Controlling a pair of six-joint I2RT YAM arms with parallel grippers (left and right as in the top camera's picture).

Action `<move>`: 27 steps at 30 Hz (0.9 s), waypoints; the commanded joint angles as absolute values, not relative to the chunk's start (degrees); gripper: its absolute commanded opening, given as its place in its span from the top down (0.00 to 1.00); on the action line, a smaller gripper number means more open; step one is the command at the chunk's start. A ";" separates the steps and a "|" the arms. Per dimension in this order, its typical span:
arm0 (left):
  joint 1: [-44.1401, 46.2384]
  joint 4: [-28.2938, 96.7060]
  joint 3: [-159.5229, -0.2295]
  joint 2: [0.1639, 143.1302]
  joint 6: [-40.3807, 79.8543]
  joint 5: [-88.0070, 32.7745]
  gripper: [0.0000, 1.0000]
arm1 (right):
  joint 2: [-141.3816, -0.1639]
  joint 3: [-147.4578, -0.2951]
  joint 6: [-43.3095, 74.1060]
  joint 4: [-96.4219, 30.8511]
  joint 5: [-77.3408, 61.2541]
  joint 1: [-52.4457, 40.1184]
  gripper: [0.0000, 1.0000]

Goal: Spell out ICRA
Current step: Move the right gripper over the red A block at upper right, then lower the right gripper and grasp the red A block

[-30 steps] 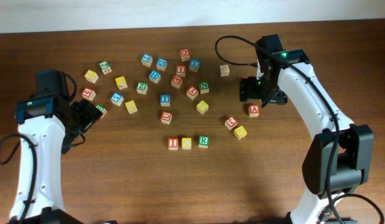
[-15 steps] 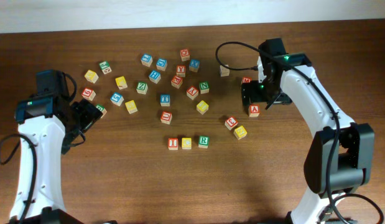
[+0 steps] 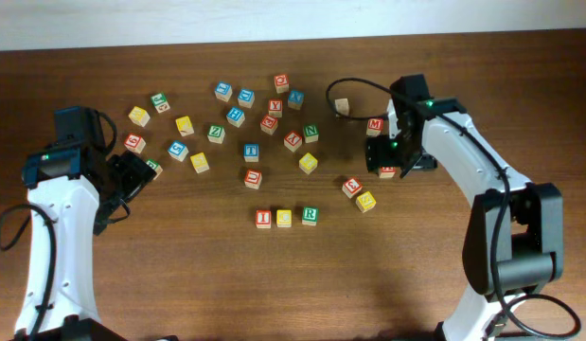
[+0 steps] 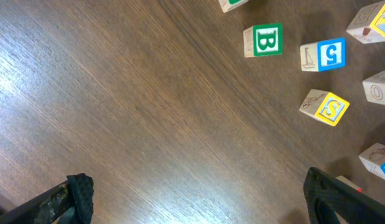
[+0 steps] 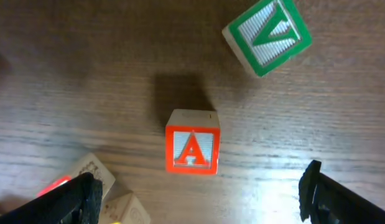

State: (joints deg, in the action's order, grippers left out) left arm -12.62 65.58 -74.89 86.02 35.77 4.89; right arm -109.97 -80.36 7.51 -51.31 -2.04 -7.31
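The red-framed A block [image 5: 192, 149] lies flat on the table, just ahead of and centred between my open right gripper's [image 5: 195, 198] fingers. In the overhead view the right gripper [image 3: 385, 157] hovers over it and hides most of it. A row of blocks stands at the front middle: red I [image 3: 263, 218], yellow C [image 3: 284, 218], green R [image 3: 310, 215]. My left gripper [image 3: 132, 176] is open and empty over bare wood [image 4: 198, 199] at the left.
A green V block [image 5: 267, 34] lies beyond the A. Two blocks [image 5: 92, 180] sit by the right gripper's left finger. A red M block [image 3: 375, 124], a red block [image 3: 351, 187] and a yellow one [image 3: 365, 201] are nearby. Several loose blocks [image 3: 245, 123] are scattered at the back.
My right gripper has moved toward the front and slightly left, from beside the A block to over it, uncovering the M block. The left arm has not moved.
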 commanded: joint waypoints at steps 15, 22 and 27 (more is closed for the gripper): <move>-12.82 65.63 -75.05 85.38 35.31 4.93 0.01 | -112.01 -78.89 11.46 -48.36 -5.61 -7.16 0.12; -12.82 65.63 -75.05 85.38 35.31 4.91 0.00 | -115.52 -78.74 11.46 -45.80 -3.97 -7.88 0.29; -12.82 65.63 -75.05 85.38 35.31 4.91 0.01 | -115.79 -78.74 14.00 -45.04 -1.89 -7.86 0.41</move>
